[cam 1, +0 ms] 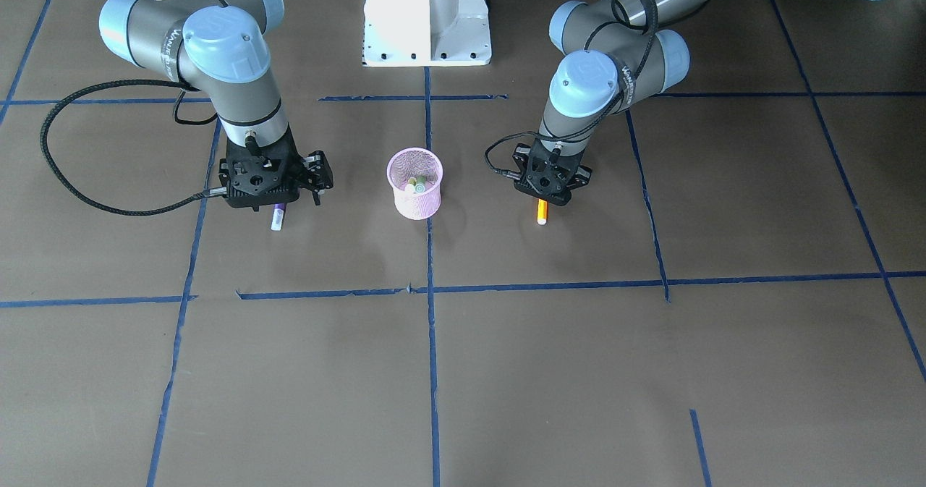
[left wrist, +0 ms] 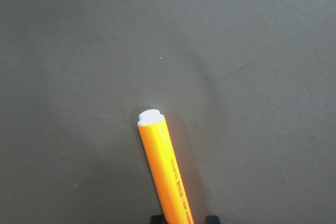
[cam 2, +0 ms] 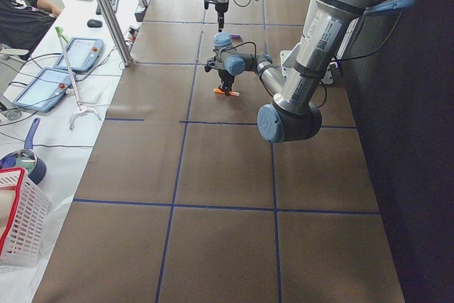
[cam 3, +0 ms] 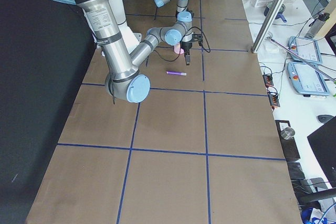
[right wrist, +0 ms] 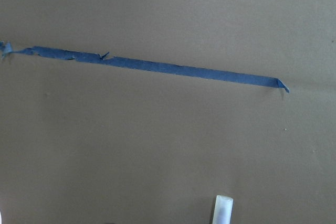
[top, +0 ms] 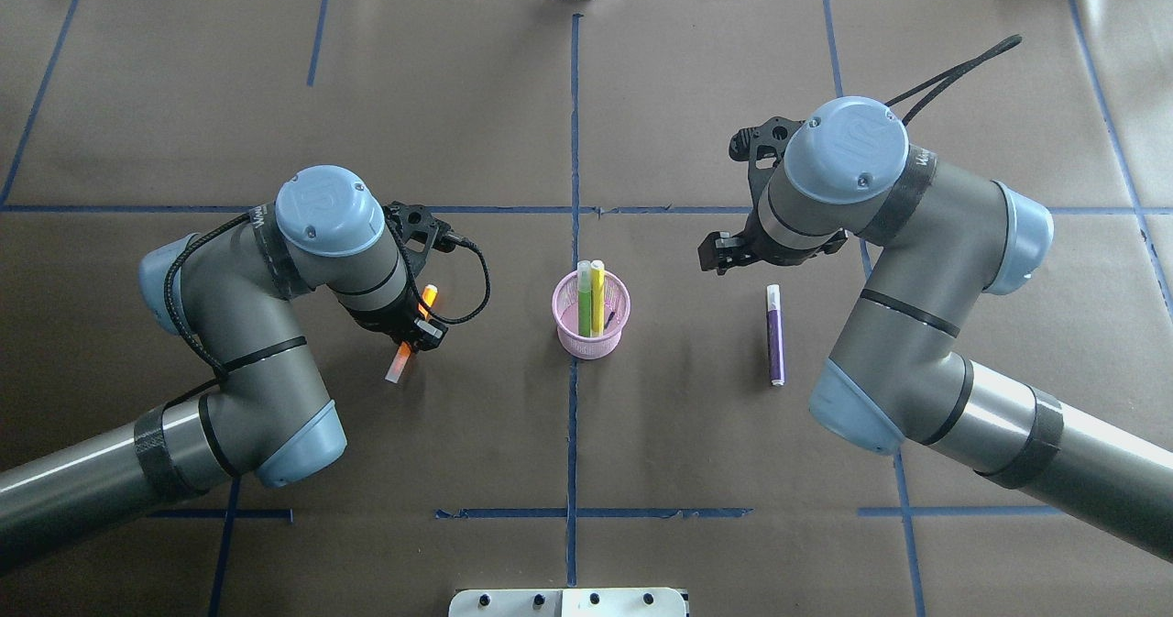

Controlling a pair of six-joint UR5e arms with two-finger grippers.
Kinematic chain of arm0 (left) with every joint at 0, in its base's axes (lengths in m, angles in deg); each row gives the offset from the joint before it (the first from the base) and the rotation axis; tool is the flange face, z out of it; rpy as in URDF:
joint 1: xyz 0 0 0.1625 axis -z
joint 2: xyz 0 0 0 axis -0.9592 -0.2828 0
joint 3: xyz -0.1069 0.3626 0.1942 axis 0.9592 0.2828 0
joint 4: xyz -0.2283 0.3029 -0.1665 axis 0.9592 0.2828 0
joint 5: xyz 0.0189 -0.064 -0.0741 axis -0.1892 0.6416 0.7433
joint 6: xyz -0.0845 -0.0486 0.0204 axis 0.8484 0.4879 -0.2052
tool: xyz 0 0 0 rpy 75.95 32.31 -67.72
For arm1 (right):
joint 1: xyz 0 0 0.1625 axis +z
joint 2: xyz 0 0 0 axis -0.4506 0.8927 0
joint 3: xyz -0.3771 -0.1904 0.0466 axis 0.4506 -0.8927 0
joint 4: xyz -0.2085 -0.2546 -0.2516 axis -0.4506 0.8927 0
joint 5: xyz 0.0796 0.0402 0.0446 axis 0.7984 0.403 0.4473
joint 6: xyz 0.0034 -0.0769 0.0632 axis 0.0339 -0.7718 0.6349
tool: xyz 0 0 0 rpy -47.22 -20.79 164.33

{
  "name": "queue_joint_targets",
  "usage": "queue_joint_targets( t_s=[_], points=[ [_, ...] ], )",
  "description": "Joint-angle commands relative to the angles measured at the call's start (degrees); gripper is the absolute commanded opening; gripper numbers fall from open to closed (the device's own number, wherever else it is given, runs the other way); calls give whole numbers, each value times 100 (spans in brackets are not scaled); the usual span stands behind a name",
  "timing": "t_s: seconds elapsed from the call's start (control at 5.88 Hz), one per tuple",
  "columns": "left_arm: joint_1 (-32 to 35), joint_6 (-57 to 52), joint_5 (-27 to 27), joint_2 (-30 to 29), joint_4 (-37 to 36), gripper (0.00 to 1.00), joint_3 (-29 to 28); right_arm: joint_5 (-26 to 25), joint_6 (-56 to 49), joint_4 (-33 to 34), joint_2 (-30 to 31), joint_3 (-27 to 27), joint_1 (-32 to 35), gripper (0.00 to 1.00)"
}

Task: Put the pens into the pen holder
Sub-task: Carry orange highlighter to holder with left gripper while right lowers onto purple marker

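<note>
Pen holder [top: 586,347] mid-table | left gripper [top: 414,328] parted astride orange pen [top: 397,367] | right gripper [cam 1: 271,192]: wide open above purple pen

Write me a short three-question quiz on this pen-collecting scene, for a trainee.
1. How many pens stand in the small round pink wire-mesh cup?
2. True or false: the slim purple pen with a pale cap lies flat on the brown paper-covered table, outside the cup.
3. Which pen does the left gripper straddle in its wrist view? A. the purple pen. B. the slim orange pen. C. a red pen.
Key: 1. Two, the bright green pen and the yellow pen. 2. True. 3. B.
</note>
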Motion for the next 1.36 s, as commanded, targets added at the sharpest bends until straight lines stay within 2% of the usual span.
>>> queue_joint_targets(
  t_s=[0.0, 0.17, 0.85, 1.02, 1.19],
  points=[
    [86, -1, 12, -9, 8, 3, 56, -17, 17, 0, -6, -7, -1, 100],
    [121, -9, 12, -18, 0, 0, 57, -18, 17, 0, -6, -7, -1, 100],
    [428, 78, -23, -80, -1, 0, 345, 131, 87, 9, 47, -340, -62, 100],
    [455, 296, -354, -115, 17, 0, 521, 462, 226, 0, 38, -533, -63, 100],
    [464, 350, -714, -141, 52, 0, 618, 509, 350, -17, 29, -796, -97, 100]
  ],
)
